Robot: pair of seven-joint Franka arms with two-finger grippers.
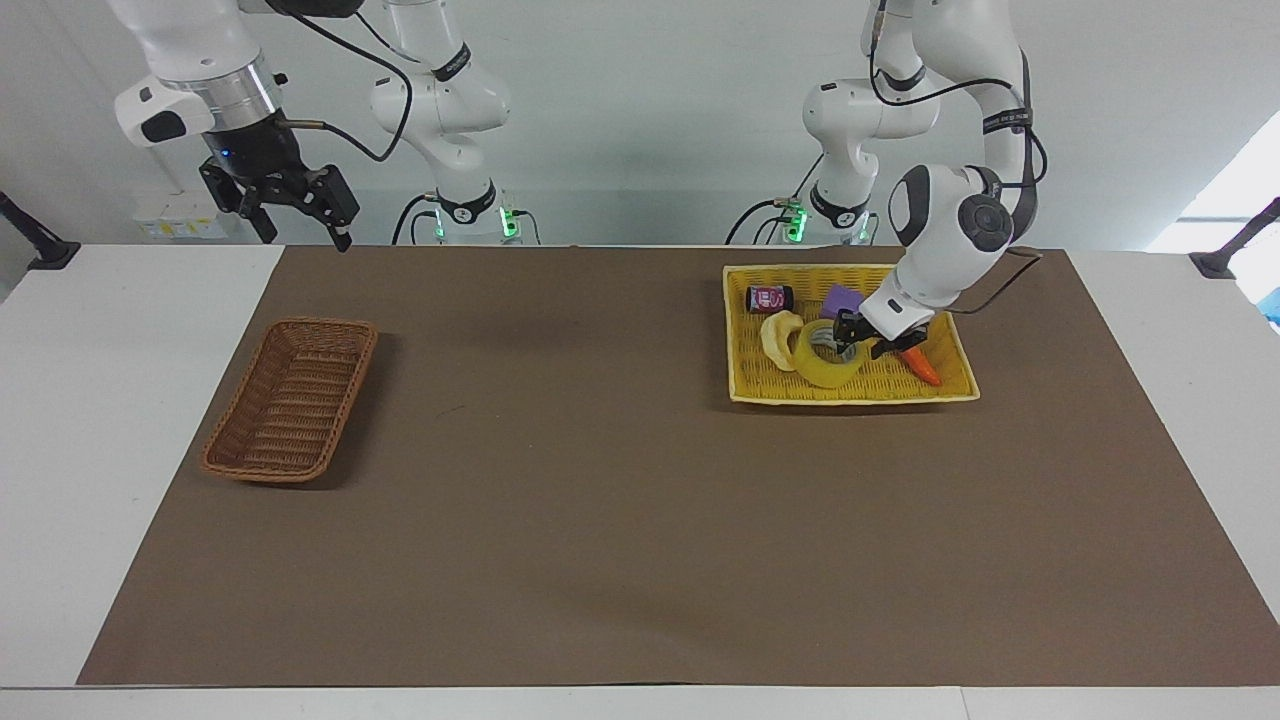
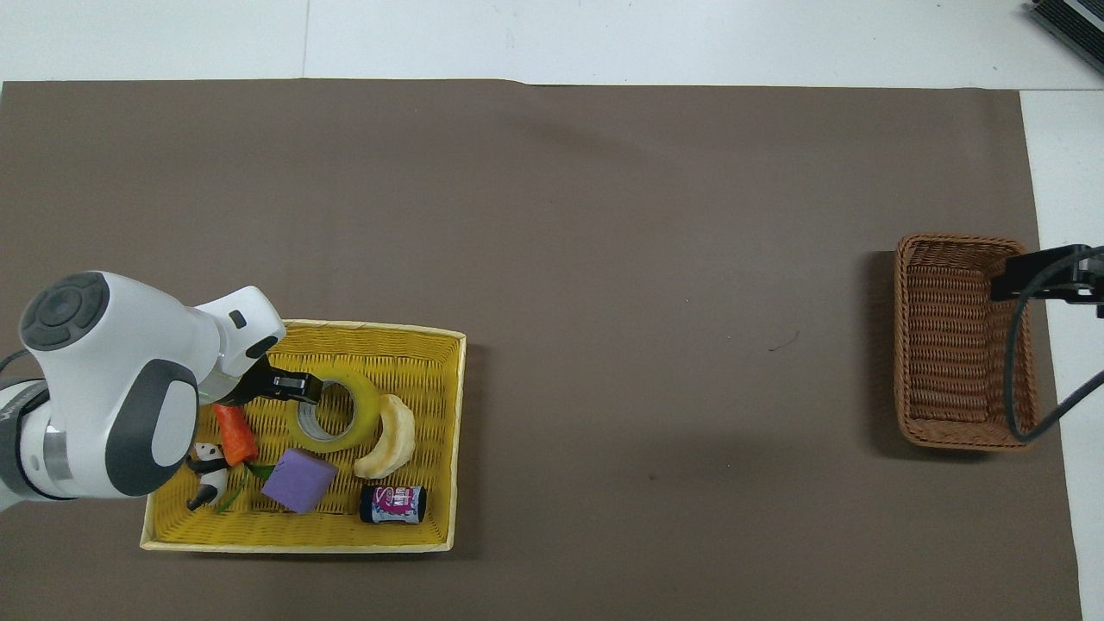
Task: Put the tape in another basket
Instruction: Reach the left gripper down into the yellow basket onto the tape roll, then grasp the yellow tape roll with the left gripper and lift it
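The yellow tape roll (image 1: 815, 372) lies flat in the bright-yellow tray (image 1: 880, 382) at the left arm's end of the table; it also shows in the overhead view (image 2: 366, 414). My left gripper (image 1: 860, 343) is low in the tray, open, with its fingers either side of the roll's wall on the side next to the carrot; in the overhead view the left gripper (image 2: 304, 388) covers that part of the rim. The dark-brown wicker basket (image 1: 290, 410) (image 2: 957, 345) sits empty at the right arm's end. My right gripper (image 1: 298, 218) (image 2: 1048, 278) waits open, high above it.
The yellow tray (image 2: 414, 362) also holds an orange carrot (image 1: 922, 368) (image 2: 235, 435), a purple block (image 1: 843, 298) (image 2: 298, 480), a small can (image 1: 768, 297) (image 2: 392, 504), a cream crescent toy (image 1: 778, 335) (image 2: 390, 438) touching the tape, and a panda figure (image 2: 205, 470).
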